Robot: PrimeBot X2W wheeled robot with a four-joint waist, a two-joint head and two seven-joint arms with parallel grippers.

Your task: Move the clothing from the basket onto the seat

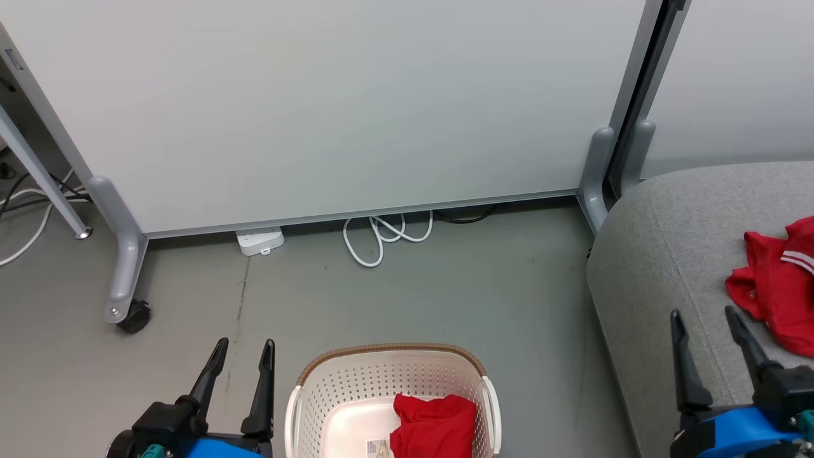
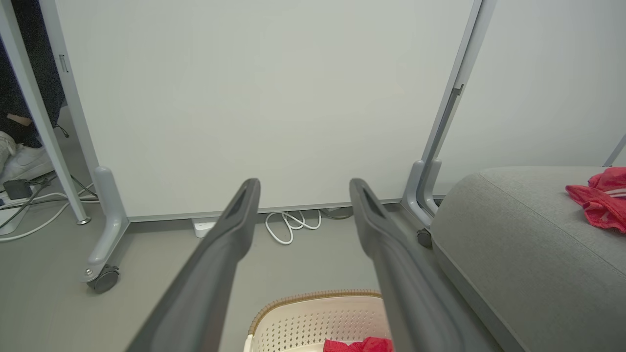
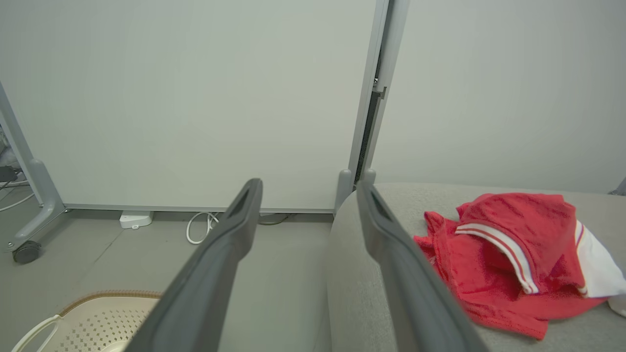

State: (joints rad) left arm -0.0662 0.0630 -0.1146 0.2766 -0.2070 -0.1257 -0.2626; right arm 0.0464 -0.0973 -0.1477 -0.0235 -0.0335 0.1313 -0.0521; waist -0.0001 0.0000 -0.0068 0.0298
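So here's the state of play: both pincers are spread wide with nothing between the fingers. The left pincer [image 1: 247, 343] hangs over bare floor, and the basket [image 1: 388, 350] sits just to its right and a bit lower. One red garment [image 1: 435, 423] is bunched in the basket, on the side away from that pincer and pressed against the far wall next to a small label [image 1: 378, 448]. The right pincer [image 1: 702, 313] hovers over the front corner of the seat [image 1: 661, 254], with a second red garment [image 1: 779, 286], the one with white striped trim, lying crumpled just off to its right on the cushion.

So I'd call it roughly half done, one piece to go.

Stuff that could go sideways, imo:
- The cloth hugs the perforated wall, so a finger coming down there might poke into a hole or pinch the plastic, and then the whole light basket comes up with it.
- If it grabs only a loose fold, the rest could trail over the rim, tip the basket or slip out over the floor between basket and seat.
- That seat edge below the right pincer is rounded. Let go too close to it and the shirt probably slides off.
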